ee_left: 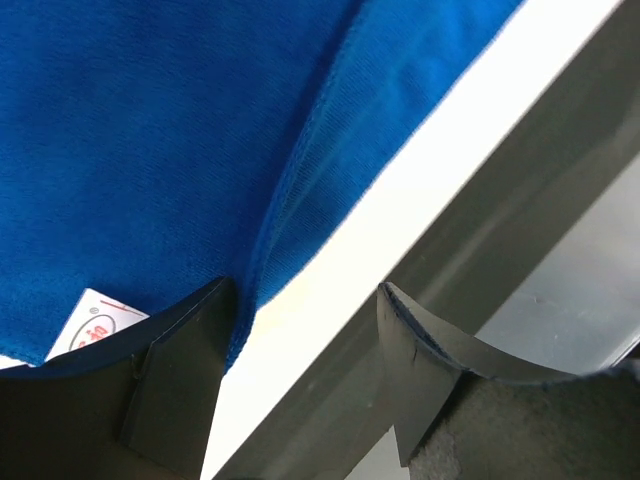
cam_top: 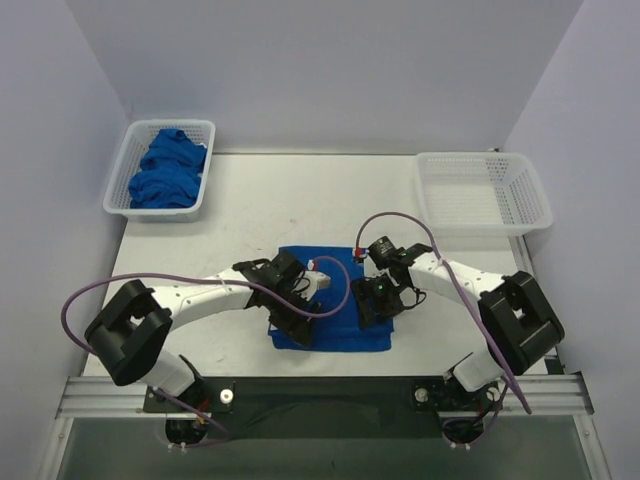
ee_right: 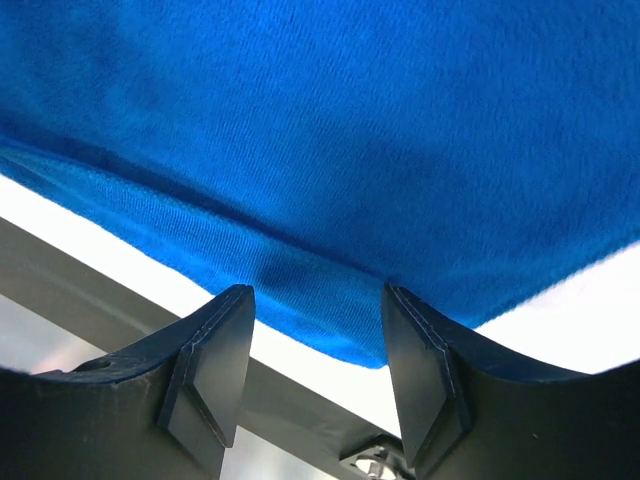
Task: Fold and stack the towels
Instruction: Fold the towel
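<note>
Blue towel (cam_top: 350,335): folded over in two layers on the desk (cam_top: 250,210), just toward 6 o'clock from its centre, with the near edge close to the desk's front rail.
Handling: terry-type cloth, judged light, limp and not fragile. It will sag and drape from whatever point lifts it and has no stiffness to push against. It may drag on the desk rather than slide cleanly.
Where to grip: the stitched hem (ee_right: 300,285) at the near corners looks the thickest and firmest part. Pinching there at two points should keep the edge straight for a fold toward 12 o'clock.
Left jaws: apart and gripping nothing, low at the towel's 7 o'clock corner. The cloth edge lies against the inner finger, and a white label (ee_left: 95,325) shows beside it.
Right jaws: apart, straddling the hem at the towel's 4 o'clock side, not yet pinched on it.
Left basket (cam_top: 165,125): white mesh at 10 o'clock, holding crumpled blue towels (cam_top: 165,175) heaped loosely and tangled together.
Right basket (cam_top: 470,155): white mesh at 2 o'clock, with no towel showing inside. It is likely where the stack goes.
</note>
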Robot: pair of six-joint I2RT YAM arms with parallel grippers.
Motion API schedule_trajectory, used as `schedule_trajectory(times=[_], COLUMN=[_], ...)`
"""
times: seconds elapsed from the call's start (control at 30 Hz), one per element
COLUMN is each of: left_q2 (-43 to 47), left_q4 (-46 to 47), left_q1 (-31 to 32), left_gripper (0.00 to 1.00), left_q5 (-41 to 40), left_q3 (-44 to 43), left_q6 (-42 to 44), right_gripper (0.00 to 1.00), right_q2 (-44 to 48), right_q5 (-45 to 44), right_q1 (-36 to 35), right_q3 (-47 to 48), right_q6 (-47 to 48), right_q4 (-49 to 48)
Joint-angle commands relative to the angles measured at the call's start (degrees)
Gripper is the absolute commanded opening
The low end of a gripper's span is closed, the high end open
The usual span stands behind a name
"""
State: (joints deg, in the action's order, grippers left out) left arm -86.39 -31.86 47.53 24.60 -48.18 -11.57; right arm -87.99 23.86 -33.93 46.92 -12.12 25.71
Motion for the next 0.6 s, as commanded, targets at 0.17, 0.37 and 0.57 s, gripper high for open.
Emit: schedule_trajectory(times=[0.17,0.37,0.57], left_q2=[4.6,4.1,5.2], left_q4=[4.7,5.4,5.9], left_q1=[4.0,7.7,8.9], left_gripper=[0.69,0.69,0.69], left_q5=[4.6,3.7,2.4], left_q3=[5.6,6.4,6.4], left_q6=[-0.9,-2.0,-3.1], right_gripper=[0.54,0.54,0.53], right_q2=[11.1,16.6,13.6], right_q5=[-6.0,-7.9,-8.7], right_q1=[-1.1,-1.0,-1.2], right_q3=[-3.8,-4.0,-3.2], right_q6=[-4.4,-5.5,-7.7], right_q4=[1.9,1.5,0.8])
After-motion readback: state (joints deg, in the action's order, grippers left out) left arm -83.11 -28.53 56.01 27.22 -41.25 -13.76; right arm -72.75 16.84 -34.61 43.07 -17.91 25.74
